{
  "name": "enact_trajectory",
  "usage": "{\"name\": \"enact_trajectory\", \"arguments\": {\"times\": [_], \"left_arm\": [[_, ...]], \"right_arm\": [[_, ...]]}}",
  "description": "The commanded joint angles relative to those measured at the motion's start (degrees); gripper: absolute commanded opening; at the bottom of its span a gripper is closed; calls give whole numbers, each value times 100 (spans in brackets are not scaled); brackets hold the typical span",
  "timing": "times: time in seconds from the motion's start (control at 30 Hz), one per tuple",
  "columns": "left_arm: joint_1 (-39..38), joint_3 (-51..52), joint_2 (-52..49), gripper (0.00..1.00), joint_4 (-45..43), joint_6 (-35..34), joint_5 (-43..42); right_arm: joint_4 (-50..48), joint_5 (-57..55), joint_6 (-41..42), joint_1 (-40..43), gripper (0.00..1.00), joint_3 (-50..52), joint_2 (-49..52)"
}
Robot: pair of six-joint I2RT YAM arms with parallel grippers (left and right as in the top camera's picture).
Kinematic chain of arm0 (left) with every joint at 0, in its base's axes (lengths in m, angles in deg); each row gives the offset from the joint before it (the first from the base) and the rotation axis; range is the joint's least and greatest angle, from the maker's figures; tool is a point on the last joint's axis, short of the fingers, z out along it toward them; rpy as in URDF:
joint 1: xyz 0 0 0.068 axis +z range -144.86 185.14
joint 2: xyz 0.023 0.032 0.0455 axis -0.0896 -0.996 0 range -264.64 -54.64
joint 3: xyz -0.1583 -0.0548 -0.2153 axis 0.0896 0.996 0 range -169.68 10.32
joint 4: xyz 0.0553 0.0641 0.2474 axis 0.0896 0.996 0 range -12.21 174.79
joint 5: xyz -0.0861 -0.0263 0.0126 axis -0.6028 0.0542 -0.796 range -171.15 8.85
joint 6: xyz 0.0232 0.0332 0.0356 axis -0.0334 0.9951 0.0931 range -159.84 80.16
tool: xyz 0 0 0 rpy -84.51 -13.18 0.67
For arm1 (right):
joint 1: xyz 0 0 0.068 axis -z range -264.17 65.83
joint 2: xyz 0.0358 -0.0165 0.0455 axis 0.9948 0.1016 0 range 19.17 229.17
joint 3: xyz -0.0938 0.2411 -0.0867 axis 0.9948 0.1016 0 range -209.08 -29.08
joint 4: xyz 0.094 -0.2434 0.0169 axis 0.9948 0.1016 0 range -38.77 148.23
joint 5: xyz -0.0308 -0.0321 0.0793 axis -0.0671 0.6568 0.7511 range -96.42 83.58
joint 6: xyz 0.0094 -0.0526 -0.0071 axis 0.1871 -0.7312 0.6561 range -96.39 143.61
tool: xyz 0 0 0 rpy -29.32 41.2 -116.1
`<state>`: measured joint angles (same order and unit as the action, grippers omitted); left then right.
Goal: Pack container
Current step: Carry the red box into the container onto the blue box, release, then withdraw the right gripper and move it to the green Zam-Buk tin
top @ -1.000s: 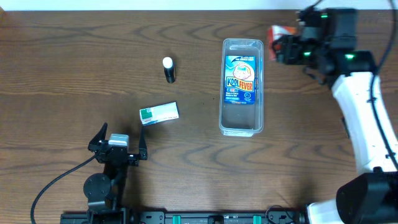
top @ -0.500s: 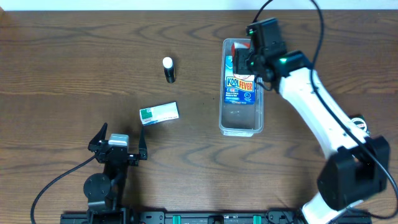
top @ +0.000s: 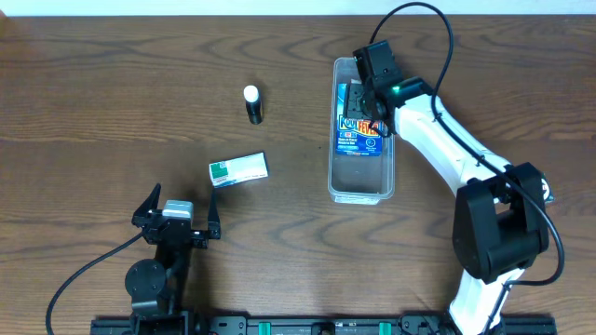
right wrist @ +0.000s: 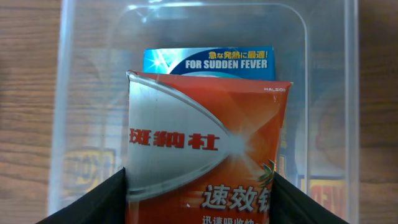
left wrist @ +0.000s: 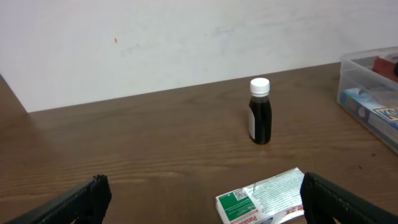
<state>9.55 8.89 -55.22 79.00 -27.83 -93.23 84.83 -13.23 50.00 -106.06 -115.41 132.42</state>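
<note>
While the right gripper (right wrist: 200,202) clamps an orange packet (right wrist: 205,149) just over the container (top: 361,195), which lies on the table (top: 93,112) holding a blue box (right wrist: 208,57), the left gripper (top: 182,206) sits with jaws spread.

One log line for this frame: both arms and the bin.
right gripper: shut on orange packet, over container | container: holds blue fever pack | left gripper: open | loose: bottle, white box

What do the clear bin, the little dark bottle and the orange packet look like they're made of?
Container: clear, glossy plastic; the table shows through its walls. Bottle: dark body with a white cap, probably plastic or glass; the look leaves it open. Orange packet: shiny printed thin cardboard, judging by its flat face and creased edge.
</note>
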Motion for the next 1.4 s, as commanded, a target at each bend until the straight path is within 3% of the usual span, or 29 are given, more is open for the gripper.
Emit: {"name": "enact_trajectory", "arguments": {"times": [0.0, 0.8, 1.1, 1.37], "left_arm": [[20, 120, 28, 98, 151, -26, -98], [20, 120, 28, 98, 151, -26, -98], [20, 120, 28, 98, 151, -26, -98], [20, 120, 28, 98, 151, -26, -98]], "right_arm": [[-22, -160, 83, -61, 64, -98, 120], [35, -133, -330, -68, 79, -450, -262], [1517, -133, -1147, 483, 98, -973, -1888], [3364, -120, -2177, 1386, 99, -968, -2800]]}}
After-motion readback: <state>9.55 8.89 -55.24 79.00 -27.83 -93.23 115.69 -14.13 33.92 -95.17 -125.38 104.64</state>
